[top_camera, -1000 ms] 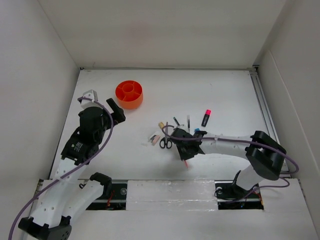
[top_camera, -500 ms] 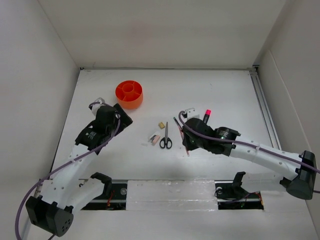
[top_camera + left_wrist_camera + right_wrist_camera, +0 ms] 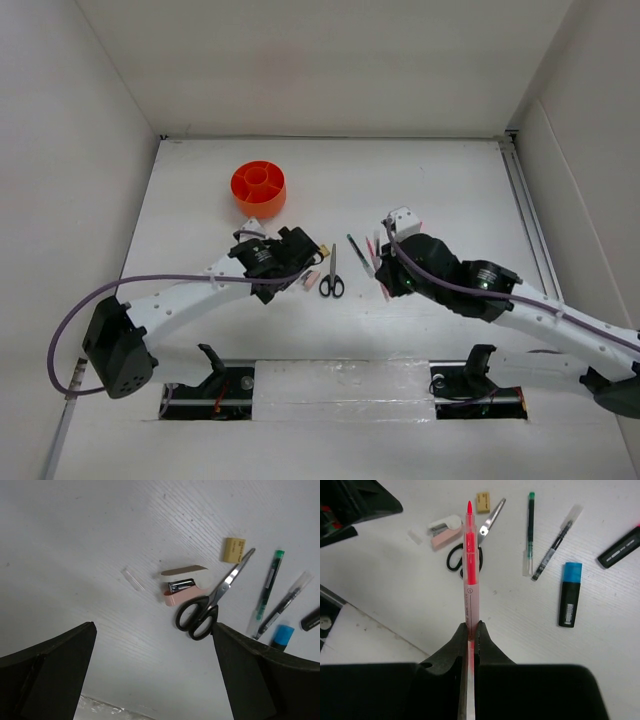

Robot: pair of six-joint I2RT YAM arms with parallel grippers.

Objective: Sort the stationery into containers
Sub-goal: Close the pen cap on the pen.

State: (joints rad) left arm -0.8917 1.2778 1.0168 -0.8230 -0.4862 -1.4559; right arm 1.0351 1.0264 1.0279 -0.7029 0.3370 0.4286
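Note:
The round orange tub (image 3: 258, 188) stands at the back left. My left gripper (image 3: 300, 248) (image 3: 152, 630) hangs open and empty over the table, just left of the black-handled scissors (image 3: 332, 274) (image 3: 199, 615). By the scissors lie a tan eraser (image 3: 233, 549) and a small white and pink stapler (image 3: 182, 584). My right gripper (image 3: 388, 272) (image 3: 470, 630) is shut on the thin pink pen (image 3: 470, 565) (image 3: 384, 290), held above the table right of the scissors. Two slim pens (image 3: 530, 530) (image 3: 555, 542), a blue-capped marker (image 3: 569, 595) and a second black marker (image 3: 620, 547) lie flat.
White walls close in the table on the left, back and right. A metal rail (image 3: 525, 215) runs along the right edge. A small clear scrap (image 3: 132, 578) lies left of the stapler. The two arms' wrists are close together over the stationery pile.
My left arm has swung right, from near the orange tub to beside the stapler and scissors. My right gripper has risen, still holding the pink pen.

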